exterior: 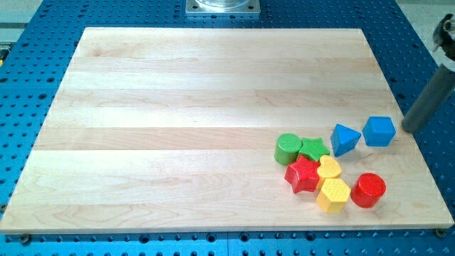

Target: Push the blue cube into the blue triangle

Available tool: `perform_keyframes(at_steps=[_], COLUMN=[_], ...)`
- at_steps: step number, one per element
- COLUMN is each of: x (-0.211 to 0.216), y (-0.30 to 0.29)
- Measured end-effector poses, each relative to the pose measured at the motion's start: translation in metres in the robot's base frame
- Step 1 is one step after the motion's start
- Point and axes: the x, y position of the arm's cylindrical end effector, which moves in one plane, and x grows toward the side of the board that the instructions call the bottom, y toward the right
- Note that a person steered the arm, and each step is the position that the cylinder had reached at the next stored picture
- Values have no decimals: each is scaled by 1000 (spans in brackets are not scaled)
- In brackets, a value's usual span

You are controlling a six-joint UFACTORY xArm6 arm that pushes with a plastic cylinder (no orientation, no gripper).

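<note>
- Toward the view's lower right of the worktop (178, 107), you find every block gathered; the blue cube (379, 131) sits just to the right of the blue triangle (345, 139), near it with a thin gap between them.
- My tip (410, 128) rests just right of the cube, apart from it, at the board's right edge. You can read that placement as deliberate: cube and triangle line up leftward from it, so a push toward the view's left should close the gap.
- No jaws exist on this rig, only the rod, so nothing is grasped or released; the cube lies free.
- Beyond the triangle, the green cylinder (288, 148), green star (313, 148), red star (303, 174), yellow heart (328, 168), yellow hexagon (333, 195) and red cylinder (368, 190) crowd close; judge overshoot a risk.
</note>
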Motion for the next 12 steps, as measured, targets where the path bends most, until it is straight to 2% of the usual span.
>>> perform_keyframes(at_steps=[2, 3, 4, 5, 6, 8, 10, 12], x=[39, 58, 59, 120, 158, 128, 160, 144], y=[-75, -78, -71, -30, -43, -113, -122, -167])
